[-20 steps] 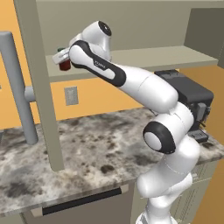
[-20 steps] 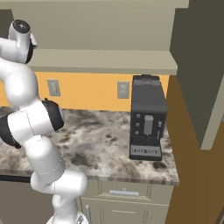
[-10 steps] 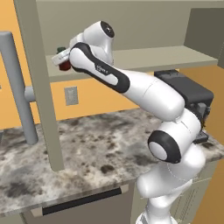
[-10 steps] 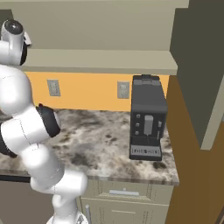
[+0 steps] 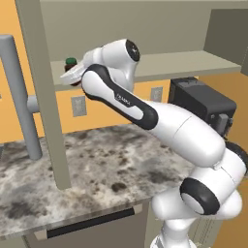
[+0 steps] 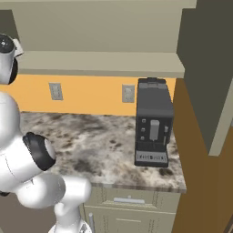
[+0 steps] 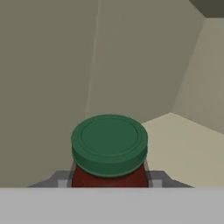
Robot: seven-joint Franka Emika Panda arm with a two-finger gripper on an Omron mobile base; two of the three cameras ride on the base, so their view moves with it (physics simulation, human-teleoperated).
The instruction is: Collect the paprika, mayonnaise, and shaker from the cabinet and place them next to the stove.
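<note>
Arm reaches into the cabinet point(image 5: 145, 29); hand point(image 5: 72, 77) pinches the paprika point(image 7: 109, 151) w/ fingers point(image 7: 156, 178) pressed on both sides of the jar, at the shelf's point(image 5: 193, 65) left end. Coffee machine point(image 6: 154, 128) on the countertop point(image 6: 104, 145) below.

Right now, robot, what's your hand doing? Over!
Hand shut on the paprika, fingers either side of the jar. Paprika inside the cabinet, above the shelf. Nothing in the way.
</note>
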